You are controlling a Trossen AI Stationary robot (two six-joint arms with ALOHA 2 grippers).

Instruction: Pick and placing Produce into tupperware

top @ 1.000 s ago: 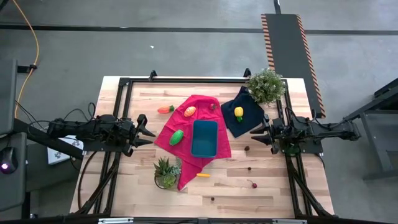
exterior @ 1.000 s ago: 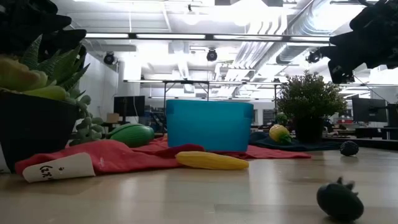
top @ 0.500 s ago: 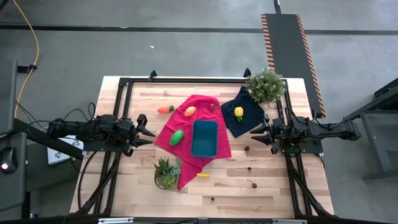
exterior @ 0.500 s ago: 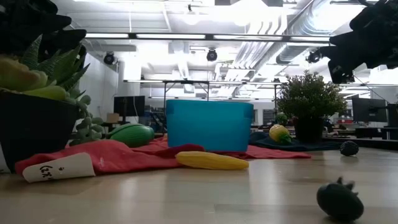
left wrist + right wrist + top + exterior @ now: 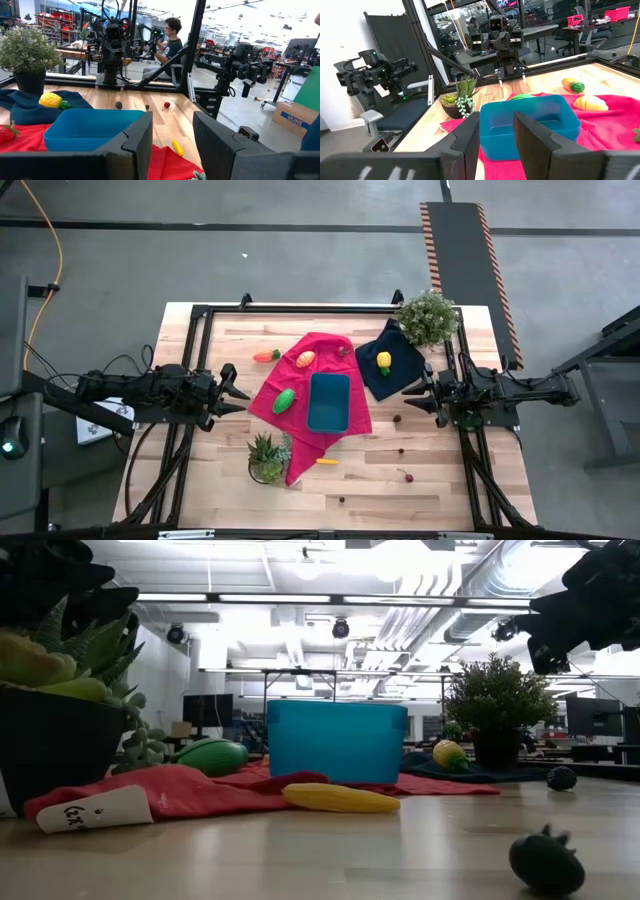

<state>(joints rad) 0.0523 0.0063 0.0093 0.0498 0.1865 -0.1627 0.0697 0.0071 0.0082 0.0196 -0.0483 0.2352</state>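
Your tupperware (image 5: 329, 402) sits mid-counter on the red cloth (image 5: 300, 385), empty as far as the high view shows.

Produce, six pieces:
- green one (image 5: 285, 400) on the red cloth, just beside the tub's left wall
- red-orange/yellow one (image 5: 306, 359) on the red cloth, toward the far edge
- small strawberry-like piece (image 5: 343, 351) at the cloth's far rim
- orange carrot-like one (image 5: 266, 355) on bare counter (image 5: 430, 465), just off the cloth, far-left side
- yellow one (image 5: 384, 361) on the navy cloth (image 5: 393, 371), right of the tub
- yellow corn-like one (image 5: 327, 462) on bare wood near the front edge, beside the cloth's tail

Clutter:
- two potted plants: leafy one (image 5: 428, 318) at the far-right corner touching the navy cloth, succulent (image 5: 268, 457) near the front edge, on the red cloth's tail
- two cloths
- about four small dark bits on the front-right part of the counter, one cherry-like (image 5: 408, 476)

Left pincer (image 5: 240, 393) is partly open, holding nothing, hovering at the left edge, pointed at the green piece. Right pincer (image 5: 412, 399) waits at the right edge, just beside the navy cloth; fingers (image 5: 532, 135) stand a little apart, holding nothing.

A person (image 5: 167, 42) sits in the room beyond the counter.
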